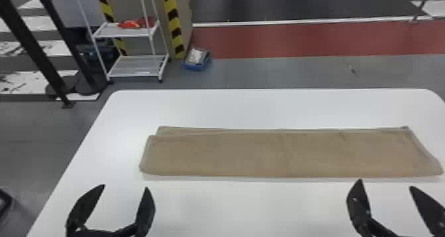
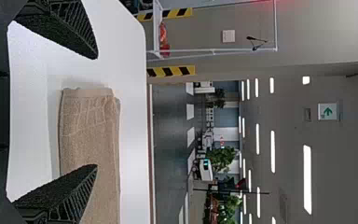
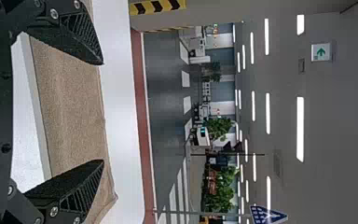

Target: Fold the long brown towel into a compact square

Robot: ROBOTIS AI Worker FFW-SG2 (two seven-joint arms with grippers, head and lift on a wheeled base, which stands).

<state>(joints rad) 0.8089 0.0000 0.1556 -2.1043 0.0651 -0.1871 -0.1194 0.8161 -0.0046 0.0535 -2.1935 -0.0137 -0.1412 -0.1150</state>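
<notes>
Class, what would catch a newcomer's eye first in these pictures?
The long brown towel, lying across the white table. Next, two black grippers, left and right, spread open above the table's near side. Behind, yellow-and-black striped bands stand beside a white shelf rack.

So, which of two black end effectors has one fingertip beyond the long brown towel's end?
The left end effector; the right one has both fingertips in front of the towel.

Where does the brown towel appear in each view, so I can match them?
Head view: the towel lies across the white table.
Left wrist view: the towel's end, partly behind one finger.
Right wrist view: a long stretch of towel, partly behind both fingers.
Shared landmark: yellow-and-black striping.
</notes>
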